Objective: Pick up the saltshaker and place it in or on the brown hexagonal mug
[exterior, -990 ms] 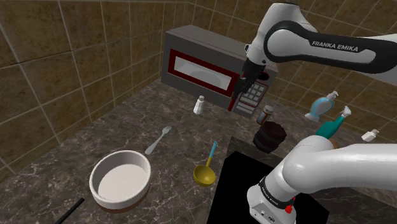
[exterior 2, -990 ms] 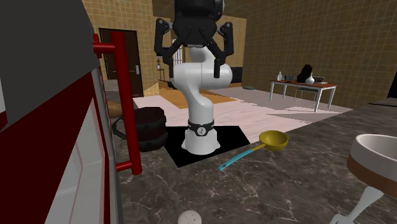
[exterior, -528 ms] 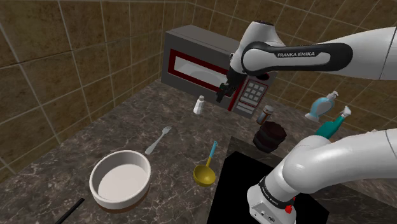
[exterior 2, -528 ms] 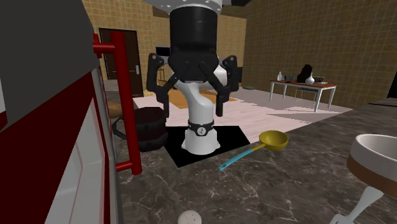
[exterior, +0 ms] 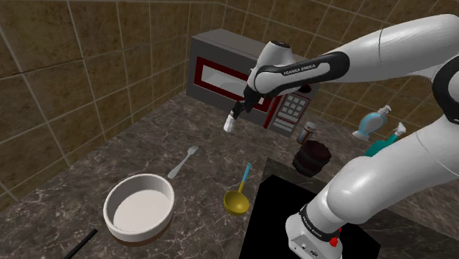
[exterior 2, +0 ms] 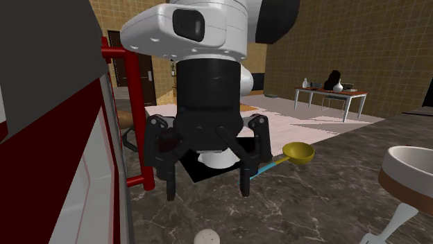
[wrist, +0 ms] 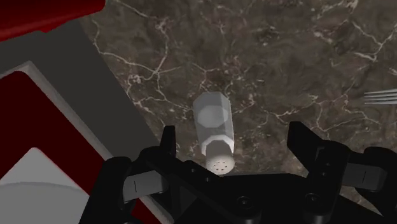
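Dark marble countertop [exterior: 147, 140], veined in white and glossy, runs into a corner of brown tiled wall [exterior: 73, 66]. Against that wall sits a boxy grey microwave [exterior: 213, 59] with a deep red door frame and a red bar handle. The white arm [exterior: 353, 59] arches over from its stand and reaches down in front of the microwave.

A round white bowl [exterior: 138, 210] with a brown band sits near the counter's front, and the brown hexagonal mug [exterior: 312, 159], dark and ribbed, stands beside the stand, well apart from the arm's tip. A yellow ladle [exterior: 237, 199] with a teal handle lies between them.

The black gripper [exterior 2: 207, 193] hangs with its fingers spread wide, holding nothing. Under it stands the saltshaker [wrist: 215, 130], small, pale and faceted, with a dotted cap, upright on the marble just beside the microwave door.

I'd say this is the approach to the grasp. From the wrist view the shaker sits nearer one finger than the other, so it wants centring first. Then a straight descent, keeping the microwave-side finger off the door, and a close across two flat facets below the cap; a hard, smooth body like that could twist or tip if pinched on a corner.
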Robot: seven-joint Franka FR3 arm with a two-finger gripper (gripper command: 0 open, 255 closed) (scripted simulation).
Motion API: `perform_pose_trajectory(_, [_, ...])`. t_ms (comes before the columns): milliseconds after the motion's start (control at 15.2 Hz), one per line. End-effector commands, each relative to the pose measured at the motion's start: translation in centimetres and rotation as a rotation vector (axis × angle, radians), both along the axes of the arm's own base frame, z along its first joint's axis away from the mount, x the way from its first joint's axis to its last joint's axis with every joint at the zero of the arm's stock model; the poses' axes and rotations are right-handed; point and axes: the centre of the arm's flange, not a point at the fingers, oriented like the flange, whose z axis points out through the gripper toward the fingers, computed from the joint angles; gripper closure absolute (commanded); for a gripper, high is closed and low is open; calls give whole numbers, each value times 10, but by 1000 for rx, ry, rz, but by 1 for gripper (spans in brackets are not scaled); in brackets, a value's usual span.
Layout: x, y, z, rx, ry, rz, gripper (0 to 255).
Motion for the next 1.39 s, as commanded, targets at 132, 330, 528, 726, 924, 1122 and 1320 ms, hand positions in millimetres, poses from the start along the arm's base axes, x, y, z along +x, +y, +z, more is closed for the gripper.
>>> perform_pose_trajectory(132, [25, -2, -25, 1, -28, -5, 0])
perform_pose_trajectory(330, [29, -2, -41, 1, -28, -5, 0])
perform_pose_trajectory(528, [32, -2, -56, 1, -28, -5, 0])
perform_pose_trajectory(726, [33, -2, -59, 1, -28, -5, 0])
perform_pose_trajectory(924, [33, -2, -59, 1, -28, -5, 0])
perform_pose_trajectory(1122, [33, -2, -59, 1, -28, -5, 255])
perform_pose_trajectory(1320, [33, -3, -59, 1, -28, -5, 255])
